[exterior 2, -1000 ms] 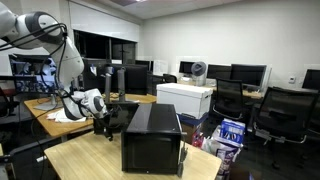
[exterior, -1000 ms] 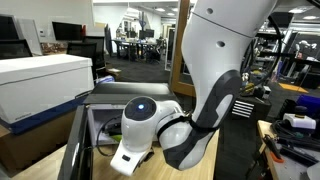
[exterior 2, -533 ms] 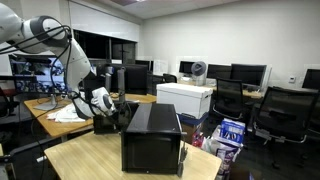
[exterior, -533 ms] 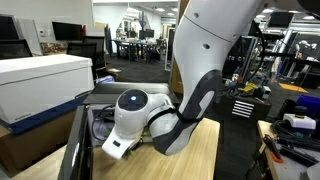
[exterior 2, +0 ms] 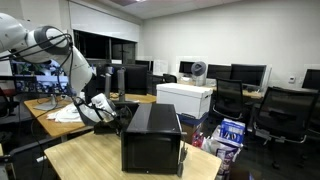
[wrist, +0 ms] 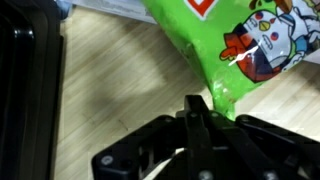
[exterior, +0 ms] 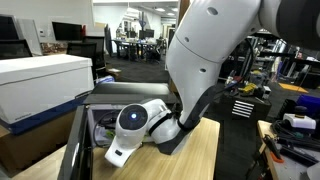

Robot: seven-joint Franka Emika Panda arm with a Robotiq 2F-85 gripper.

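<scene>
In the wrist view a bright green snack bag with a cartoon print lies on the pale wooden table. My gripper has its two black fingers pressed together on the bag's lower corner, which tapers into them. In an exterior view the gripper is low over the table, just beside the black box. In an exterior view the white wrist hides the fingers and the bag.
The black box's edge stands close on the left of the wrist view. A large white box sits behind the black box and also shows in an exterior view. Monitors and office chairs surround the table.
The arm has swung closer to the black box, and the wrist has stayed at about the same height over the table surface.
</scene>
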